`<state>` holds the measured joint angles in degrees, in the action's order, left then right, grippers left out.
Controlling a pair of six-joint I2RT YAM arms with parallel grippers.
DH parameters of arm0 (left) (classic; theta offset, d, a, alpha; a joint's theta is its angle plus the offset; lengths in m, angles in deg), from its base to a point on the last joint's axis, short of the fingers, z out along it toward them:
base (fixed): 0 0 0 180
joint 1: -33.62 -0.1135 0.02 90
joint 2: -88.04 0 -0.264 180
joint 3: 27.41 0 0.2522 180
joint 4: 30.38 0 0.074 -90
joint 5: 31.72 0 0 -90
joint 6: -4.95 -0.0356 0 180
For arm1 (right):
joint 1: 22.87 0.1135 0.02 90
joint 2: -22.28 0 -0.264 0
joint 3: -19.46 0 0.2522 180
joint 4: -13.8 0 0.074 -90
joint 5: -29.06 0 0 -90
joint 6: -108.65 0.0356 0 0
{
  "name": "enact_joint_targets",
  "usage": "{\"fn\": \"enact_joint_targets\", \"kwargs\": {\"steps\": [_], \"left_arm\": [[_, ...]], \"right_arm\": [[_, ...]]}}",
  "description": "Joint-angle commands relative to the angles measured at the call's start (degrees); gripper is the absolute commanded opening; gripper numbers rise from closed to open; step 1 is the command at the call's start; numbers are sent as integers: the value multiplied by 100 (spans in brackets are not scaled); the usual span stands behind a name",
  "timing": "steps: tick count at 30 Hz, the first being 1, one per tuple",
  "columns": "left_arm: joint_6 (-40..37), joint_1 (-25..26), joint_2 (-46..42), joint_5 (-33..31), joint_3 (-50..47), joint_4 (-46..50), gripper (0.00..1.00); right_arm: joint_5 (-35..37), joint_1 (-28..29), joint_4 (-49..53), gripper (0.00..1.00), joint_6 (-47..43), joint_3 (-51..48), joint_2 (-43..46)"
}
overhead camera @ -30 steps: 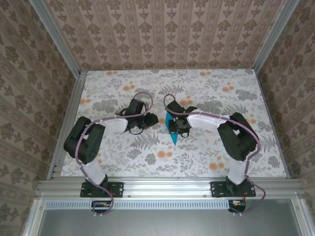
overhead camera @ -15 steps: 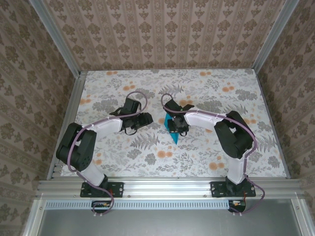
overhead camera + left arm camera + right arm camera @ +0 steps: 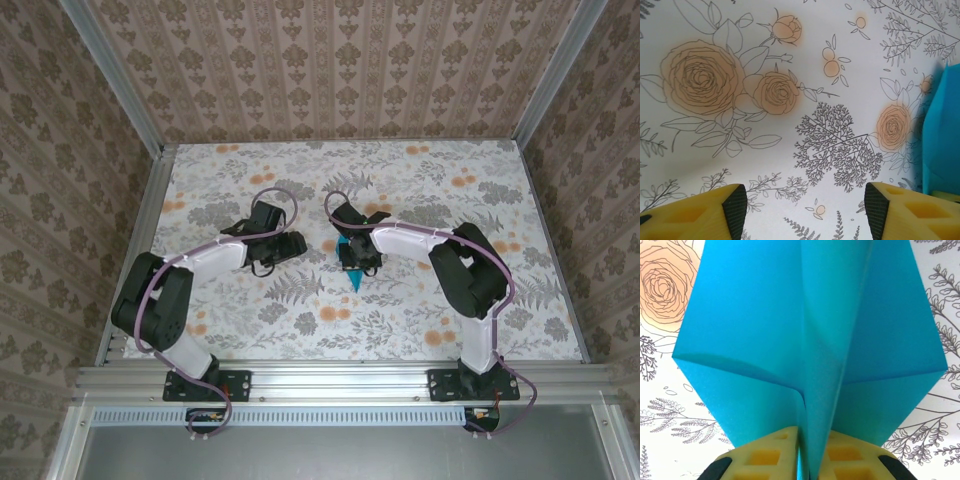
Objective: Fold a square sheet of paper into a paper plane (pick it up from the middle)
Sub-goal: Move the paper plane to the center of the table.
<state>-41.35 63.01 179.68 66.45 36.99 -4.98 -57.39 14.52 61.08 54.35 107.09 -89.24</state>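
Right end effector (image 3: pixel 801 447) nudged leftward; clamps paper plane (image 3: pixel 805 340)

Your top external camera looks steeply down from above and behind the arm bases (image 3: pixel 195 383), taking in the whole floral worktop (image 3: pixel 400 320). Your left wrist camera sits close over that worktop, looking past the left fingers (image 3: pixel 690 212), with the paper plane (image 3: pixel 942 135) at its right edge. Your right wrist camera faces the same plane from very near, over the right fingers (image 3: pixel 765 460).
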Motion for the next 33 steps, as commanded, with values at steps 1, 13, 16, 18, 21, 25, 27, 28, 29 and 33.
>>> {"fn": "enact_joint_targets", "kwargs": {"steps": [1, 13, 16, 18, 21, 25, 27, 28, 29, 33], "left_arm": [[-132, -112, -280, -281, -17, 352, 69], [-433, -543, -1113, -1205, -115, 1284, 94], [-446, -639, -1290, -1220, -194, 1341, 97], [-464, -671, -1364, -1220, -244, 1362, 98], [-508, -714, -1424, -1225, -266, 1428, 100], [-494, -743, -1464, -1230, -303, 1458, 100], [-473, -759, -1458, -1221, -313, 1464, 100], [-472, -769, -1458, -1213, -318, 1466, 100], [-474, -768, -1456, -1215, -324, 1465, 100], [-477, -777, -1447, -1194, -312, 1465, 100]], "right_arm": [[340, 41, 243, 9, -102, 117, 76], [594, -436, 570, 5, -779, 1198, -276], [603, -568, 594, 6, -910, 1557, -567], [600, -638, 681, 7, -983, 1824, -774], [594, -710, 687, 8, -1104, 2129, -1039], [624, -783, 636, 8, -1180, 2348, -1304], [643, -803, 621, 7, -1177, 2397, -1403], [660, -812, 617, 8, -1175, 2411, -1445], [661, -812, 619, 8, -1178, 2422, -1480], [664, -822, 625, 10, -1180, 2448, -1575]]}}
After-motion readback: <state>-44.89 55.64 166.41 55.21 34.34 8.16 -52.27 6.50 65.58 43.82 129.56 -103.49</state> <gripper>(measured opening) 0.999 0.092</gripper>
